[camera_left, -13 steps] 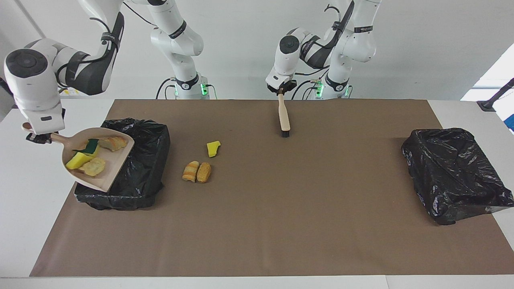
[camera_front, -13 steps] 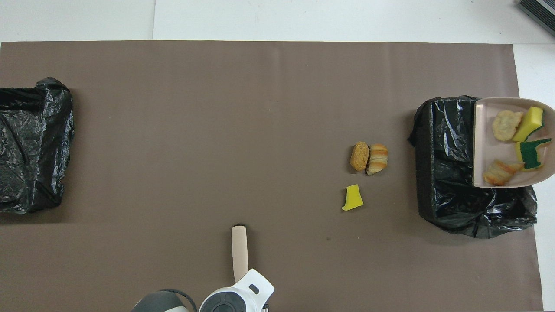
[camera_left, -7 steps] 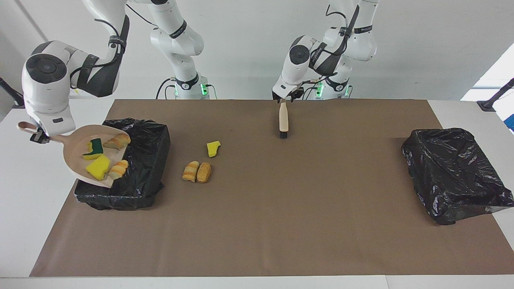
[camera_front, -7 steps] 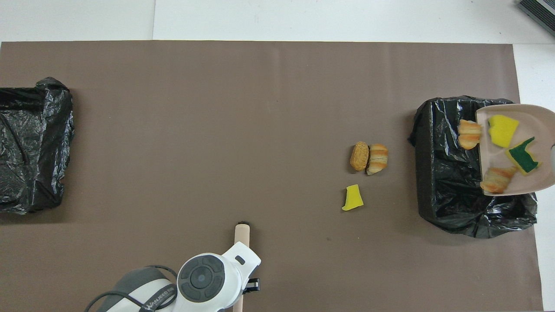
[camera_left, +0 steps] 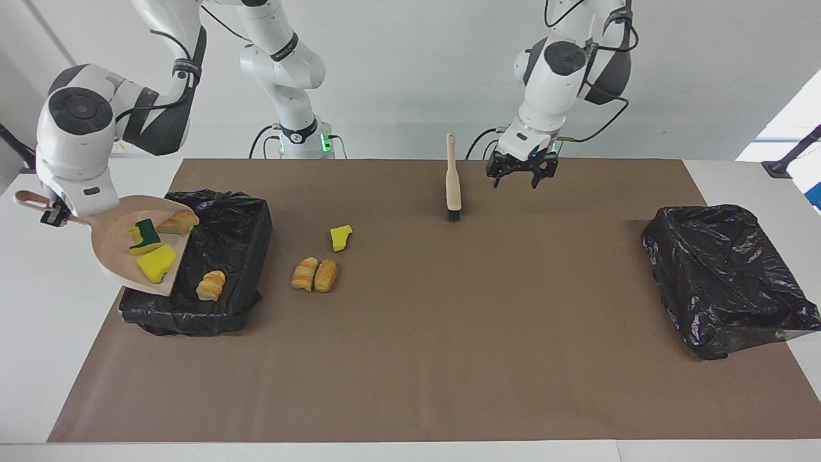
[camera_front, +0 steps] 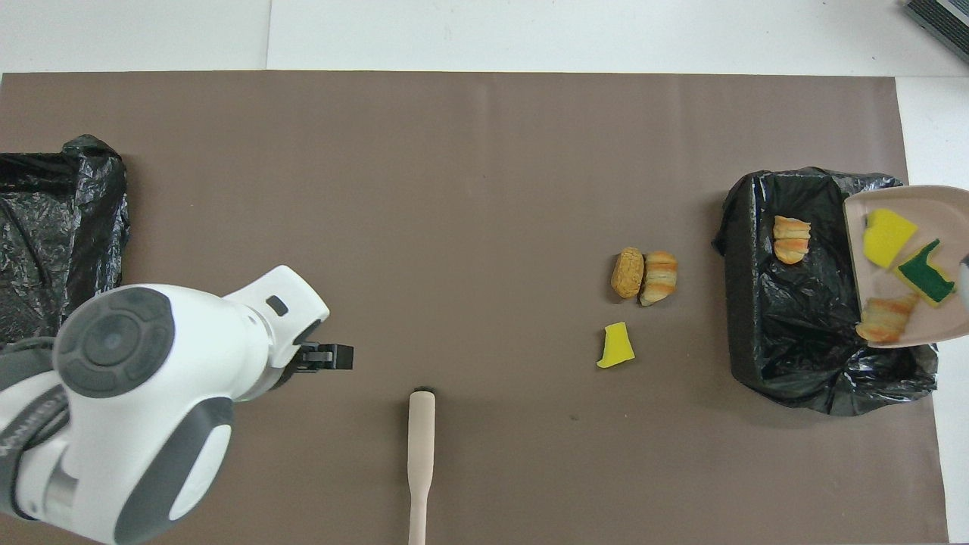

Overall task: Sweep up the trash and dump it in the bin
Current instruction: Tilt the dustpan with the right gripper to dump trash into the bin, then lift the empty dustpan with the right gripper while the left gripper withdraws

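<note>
Brown mat (camera_left: 410,359): brush (camera_left: 453,183) lying flat (unheld), spare bin (camera_left: 725,276).

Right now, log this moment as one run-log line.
right gripper: shut on dustpan tilted over bin | one bread lump in bin | left gripper: open, beside brush | three scraps on mat

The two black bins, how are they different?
The bin at the right arm's end has a bread piece lying in it; in the bin at the left arm's end no trash shows. The first has the dustpan tilted over it, holding more scraps; nothing hangs over the second. Both are lined with crinkly black plastic and sit on the brown mat.
</note>
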Tool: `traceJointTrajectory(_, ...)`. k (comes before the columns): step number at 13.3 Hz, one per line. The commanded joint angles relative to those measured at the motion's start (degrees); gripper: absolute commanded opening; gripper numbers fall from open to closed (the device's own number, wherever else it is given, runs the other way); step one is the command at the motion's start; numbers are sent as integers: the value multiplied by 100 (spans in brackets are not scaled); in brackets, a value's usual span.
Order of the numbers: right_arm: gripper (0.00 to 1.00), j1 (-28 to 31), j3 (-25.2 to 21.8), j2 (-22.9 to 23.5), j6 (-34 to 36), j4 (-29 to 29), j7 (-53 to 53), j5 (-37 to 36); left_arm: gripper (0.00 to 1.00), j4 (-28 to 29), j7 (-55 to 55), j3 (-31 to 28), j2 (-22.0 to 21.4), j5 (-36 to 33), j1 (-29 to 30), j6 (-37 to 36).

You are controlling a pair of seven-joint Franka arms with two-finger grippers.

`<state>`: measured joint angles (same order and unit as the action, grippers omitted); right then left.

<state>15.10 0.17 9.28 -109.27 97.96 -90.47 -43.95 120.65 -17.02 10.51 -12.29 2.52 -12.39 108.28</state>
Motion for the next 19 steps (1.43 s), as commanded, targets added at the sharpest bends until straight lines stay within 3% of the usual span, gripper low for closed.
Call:
traceJointTrajectory(1, 0, -313, 10, -181, 98, 75, 178, -445, 100, -1076, 566, 74, 411, -208, 429, -692)
traceJointTrajectory(6, 0, -631, 36, -181, 275, 4, 496, -922, 100, -2605, 1488, 66, 543, -269, 1088, -1570)
traceJointTrajectory(10, 0, -797, 80, -190, 581, -197, 478, -939, 100, -4231, 1667, 22, 1272, -243, 1283, -2846)
traceJointTrajectory(15, 0, -1570, 80, -234, 1793, -506, 881, -844, 100, -4270, 1667, -58, 1230, -418, 1283, -2856)
traceJointTrajectory(17, 0, -1589, 115, -348, 1866, -610, 1163, -782, 100, -4270, 1676, -119, 1203, -480, 1274, -2874)
traceJointTrajectory(19, 0, -1598, 185, -410, 1979, -857, 1198, -117, 100, -4261, 1676, -119, 1203, -472, 1257, -2865)
